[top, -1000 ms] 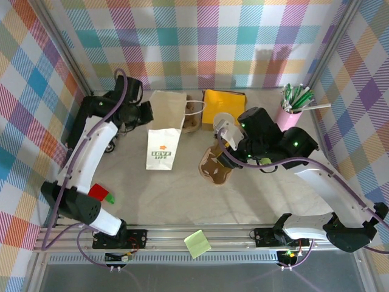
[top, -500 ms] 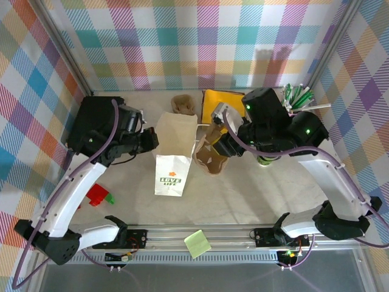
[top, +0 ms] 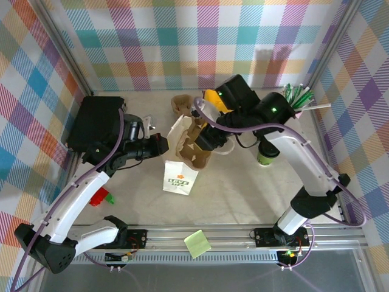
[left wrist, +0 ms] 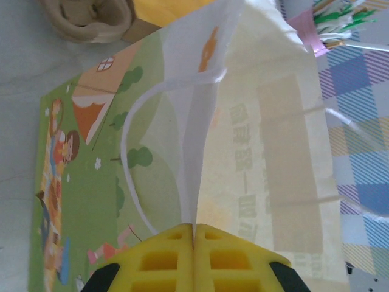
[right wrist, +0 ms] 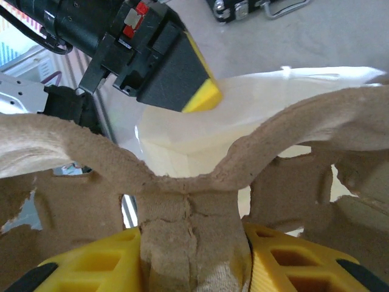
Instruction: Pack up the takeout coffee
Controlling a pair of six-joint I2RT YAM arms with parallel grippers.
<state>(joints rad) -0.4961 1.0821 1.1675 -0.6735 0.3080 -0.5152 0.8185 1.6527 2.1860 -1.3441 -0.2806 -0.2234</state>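
L gripper (left wrist: 193, 236) tight on bag (left wrist: 267, 140) rim, R gripper (right wrist: 193, 255) tight on carrier (right wrist: 79, 164) at bag mouth

Background bits: a black case (top: 94, 118) sits far left by the wall, and a red-and-green block (top: 99, 197) lies nearer the front. There's a pulp tray (top: 180, 103) at the back, with a yellow square (top: 213, 100) near it — partly hidden. Straws (top: 299, 94) poke up back right. A green sticky note (top: 197, 244) is at the front edge.
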